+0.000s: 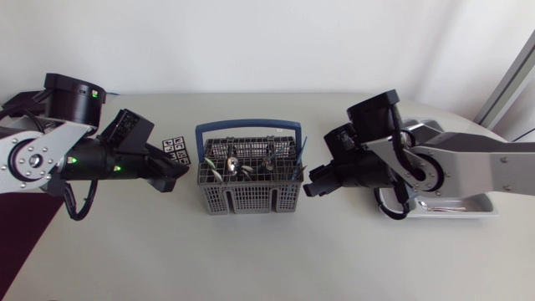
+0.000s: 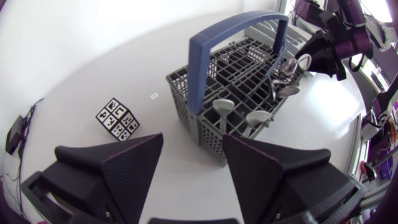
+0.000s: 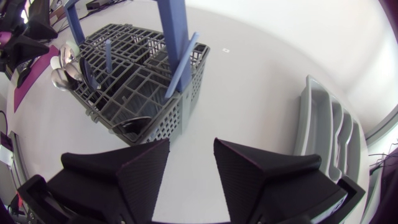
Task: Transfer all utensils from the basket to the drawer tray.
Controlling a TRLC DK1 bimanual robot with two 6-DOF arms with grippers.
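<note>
Now, basket point(image 1: 248, 199): on counter point(image 1: 251, 259), between both arms, spoons point(image 1: 238, 165) standing inside.
Tray point(image 3: 333, 134): beside right arm, well apart from basket.
Left tool point(image 2: 193, 149): wide, empty, near basket.
Right tool point(image 3: 191, 152): wide, empty, near basket's other side.
Risk: both tools reaching in together could collide; handle point(image 1: 248, 126) may snag a finger; crowded spoons may lift together.

A grey basket point(image 1: 248, 201) with a blue handle stands mid-table, spoons and other utensils point(image 1: 242, 167) upright in its compartments. The left gripper point(image 1: 180, 174) sits just beside its left wall, near a small patterned cube point(image 1: 176, 149). The right gripper point(image 1: 311, 186) is close to the basket's right wall, and the drawer tray point(image 1: 468, 209) lies partly under the right arm.
</note>
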